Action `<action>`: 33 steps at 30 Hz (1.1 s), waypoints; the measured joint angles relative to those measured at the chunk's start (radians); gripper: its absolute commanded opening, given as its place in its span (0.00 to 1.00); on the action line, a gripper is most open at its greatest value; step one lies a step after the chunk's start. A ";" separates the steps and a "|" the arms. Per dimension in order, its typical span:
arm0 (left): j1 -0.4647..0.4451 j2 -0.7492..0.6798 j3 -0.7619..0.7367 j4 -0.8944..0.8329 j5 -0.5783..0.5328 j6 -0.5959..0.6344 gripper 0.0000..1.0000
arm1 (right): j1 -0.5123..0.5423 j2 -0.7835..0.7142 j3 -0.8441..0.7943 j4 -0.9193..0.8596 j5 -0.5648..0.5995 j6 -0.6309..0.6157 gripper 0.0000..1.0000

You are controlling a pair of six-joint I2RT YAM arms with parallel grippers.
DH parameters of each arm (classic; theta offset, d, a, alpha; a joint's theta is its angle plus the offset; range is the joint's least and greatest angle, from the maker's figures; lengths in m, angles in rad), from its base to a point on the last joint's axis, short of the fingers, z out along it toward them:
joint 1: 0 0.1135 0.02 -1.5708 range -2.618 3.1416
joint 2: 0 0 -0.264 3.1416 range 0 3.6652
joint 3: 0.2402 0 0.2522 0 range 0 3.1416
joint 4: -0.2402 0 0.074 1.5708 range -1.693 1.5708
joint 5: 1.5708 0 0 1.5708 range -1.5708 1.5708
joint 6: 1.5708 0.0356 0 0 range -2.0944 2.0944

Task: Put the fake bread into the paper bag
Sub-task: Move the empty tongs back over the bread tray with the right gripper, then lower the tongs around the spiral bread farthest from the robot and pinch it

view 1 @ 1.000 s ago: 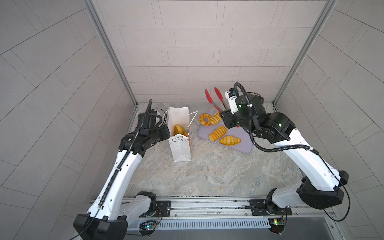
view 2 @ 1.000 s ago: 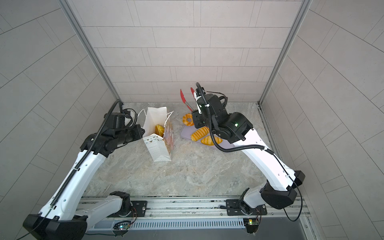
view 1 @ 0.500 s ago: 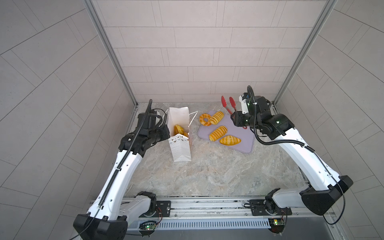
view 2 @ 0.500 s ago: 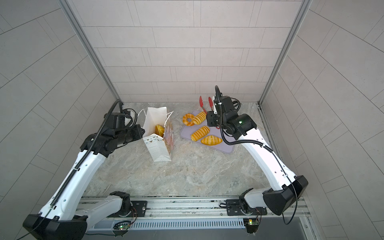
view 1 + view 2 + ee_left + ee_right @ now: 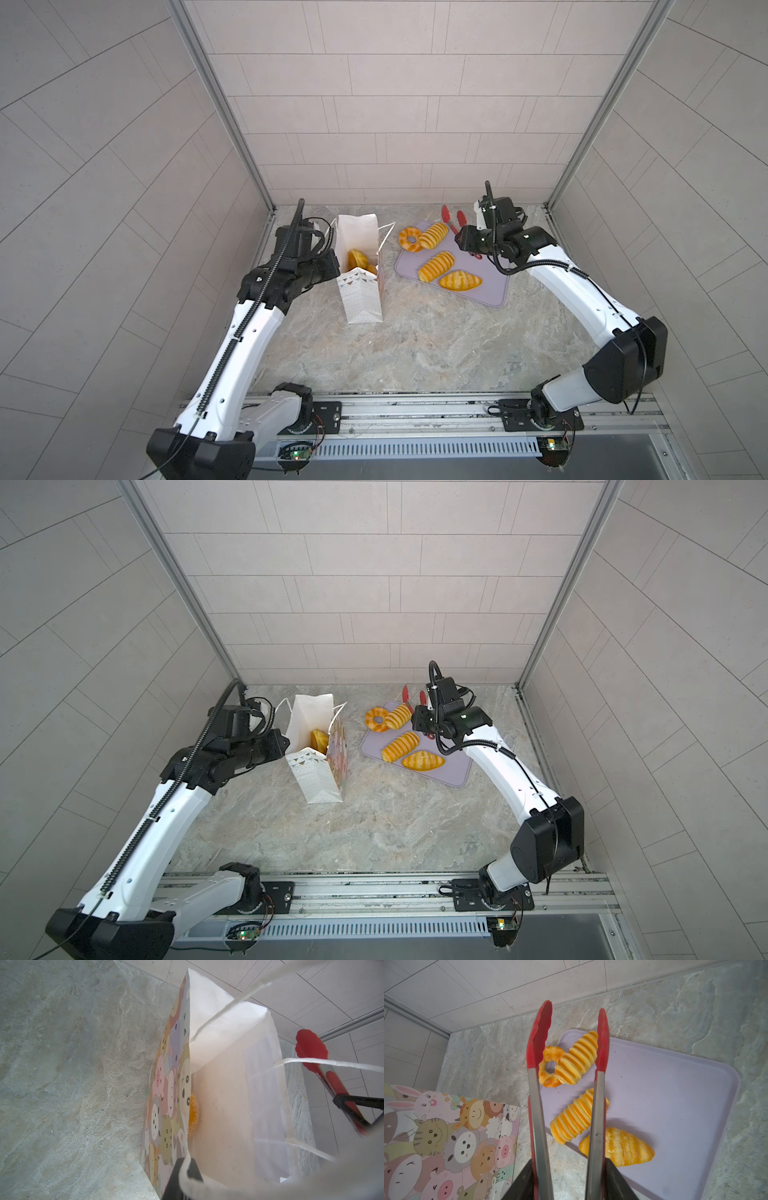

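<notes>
Marbled desk (image 5: 415, 353): left pincer (image 5: 334, 266) clamps white paper bag (image 5: 361, 295), glossy orange toy bread (image 5: 357, 258) inside; right pincer (image 5: 462, 242) grasps empty red-tipped tongs (image 5: 538, 1047); four remain.

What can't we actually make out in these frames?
- The paper bag: in both top views its walls hide how much bread is inside; the left wrist view shows one orange sliver.
- The left gripper: shut, but on the bag's rim or handle string? Blurred at the left wrist view's edge, tiny in top views.
- The tongs in the right gripper: gap between tips and tray unclear; the right wrist view looks along them.
</notes>
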 measured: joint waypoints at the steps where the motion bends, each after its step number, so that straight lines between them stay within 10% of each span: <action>1: 0.000 0.000 0.000 0.000 0.000 0.000 0.11 | -0.004 0.010 -0.007 0.010 -0.009 0.009 0.50; 33: 0.000 0.000 -0.008 0.008 0.000 0.003 0.11 | -0.013 0.257 -0.010 0.141 -0.059 0.155 0.56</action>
